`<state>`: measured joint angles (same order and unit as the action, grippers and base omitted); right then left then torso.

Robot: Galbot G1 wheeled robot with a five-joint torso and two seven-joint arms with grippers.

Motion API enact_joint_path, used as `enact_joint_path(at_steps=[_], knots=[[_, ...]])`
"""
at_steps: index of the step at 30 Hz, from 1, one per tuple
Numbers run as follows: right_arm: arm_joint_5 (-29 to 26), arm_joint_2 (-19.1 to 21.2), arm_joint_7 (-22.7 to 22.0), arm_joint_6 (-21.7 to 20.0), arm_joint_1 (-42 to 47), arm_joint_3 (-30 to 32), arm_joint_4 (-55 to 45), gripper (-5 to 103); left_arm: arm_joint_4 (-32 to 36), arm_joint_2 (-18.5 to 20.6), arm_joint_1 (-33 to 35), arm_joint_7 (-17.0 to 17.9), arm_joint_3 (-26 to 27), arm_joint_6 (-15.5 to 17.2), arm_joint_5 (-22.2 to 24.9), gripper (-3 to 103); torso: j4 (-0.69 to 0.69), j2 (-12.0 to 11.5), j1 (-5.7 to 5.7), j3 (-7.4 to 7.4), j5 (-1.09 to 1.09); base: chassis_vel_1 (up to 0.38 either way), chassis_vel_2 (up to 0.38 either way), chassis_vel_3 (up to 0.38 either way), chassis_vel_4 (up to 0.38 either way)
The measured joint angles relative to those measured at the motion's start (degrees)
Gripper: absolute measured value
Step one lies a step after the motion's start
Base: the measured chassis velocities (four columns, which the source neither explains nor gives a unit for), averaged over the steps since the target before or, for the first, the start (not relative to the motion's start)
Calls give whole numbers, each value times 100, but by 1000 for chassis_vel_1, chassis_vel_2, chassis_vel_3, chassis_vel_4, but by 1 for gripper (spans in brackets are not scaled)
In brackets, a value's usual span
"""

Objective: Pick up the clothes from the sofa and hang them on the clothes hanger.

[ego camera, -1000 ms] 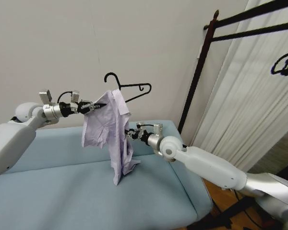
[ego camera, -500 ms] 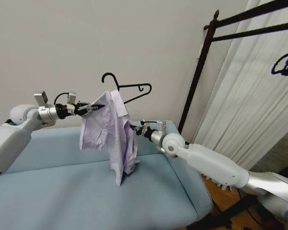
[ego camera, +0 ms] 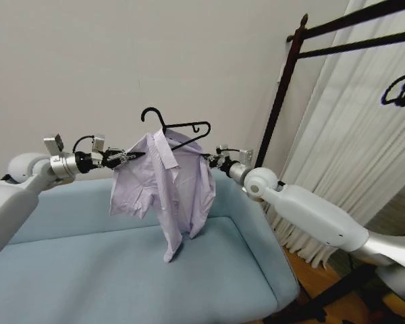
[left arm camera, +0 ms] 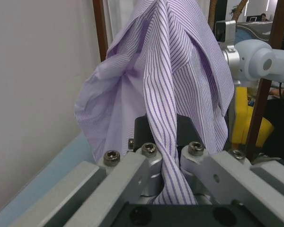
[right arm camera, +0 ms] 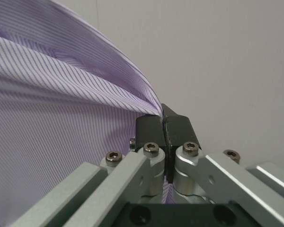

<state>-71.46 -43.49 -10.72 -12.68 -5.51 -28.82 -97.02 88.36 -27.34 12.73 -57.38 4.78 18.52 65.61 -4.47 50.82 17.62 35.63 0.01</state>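
Note:
A lilac striped shirt (ego camera: 169, 189) hangs in the air above the light blue sofa (ego camera: 88, 270), stretched between both grippers. My left gripper (ego camera: 126, 157) is shut on the shirt's left shoulder (left arm camera: 168, 156). My right gripper (ego camera: 211, 159) is shut on the opposite edge of the cloth (right arm camera: 85, 94). A black clothes hanger (ego camera: 179, 130) sits at the shirt's collar, its hook above the cloth and its right end poking out beside the right gripper.
A dark wooden clothes rack (ego camera: 283, 88) stands right of the sofa, in front of a pale curtain (ego camera: 351, 148). A plain wall lies behind. The sofa seat below the shirt is bare.
My right gripper has risen from beside the shirt's lower part up to shoulder height, pulling the cloth out to the right. The shirt now spreads wider across the hanger. The left gripper shifted slightly left.

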Motion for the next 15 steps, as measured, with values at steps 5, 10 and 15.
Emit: enact_joint_path(at_steps=[5, 10, 15], knots=[[340, 104, 287, 69, -170, 20, 122, 0, 115, 10, 129, 71, 41, 0, 1, 2, 0, 0, 0, 0, 0, 0, 0, 0, 0], [534, 190, 534, 105, -346, 8, 212, 0, 204, 13, 196, 121, 52, 6, -13, 2, 0, 0, 0, 0, 0, 0, 0, 0, 0], [903, 283, 864, 183, -549, -87, 314, 0, 246, 9, 257, 174, 54, 42, -44, 2, 0, 0, 0, 0, 0, 0, 0, 0, 0]])
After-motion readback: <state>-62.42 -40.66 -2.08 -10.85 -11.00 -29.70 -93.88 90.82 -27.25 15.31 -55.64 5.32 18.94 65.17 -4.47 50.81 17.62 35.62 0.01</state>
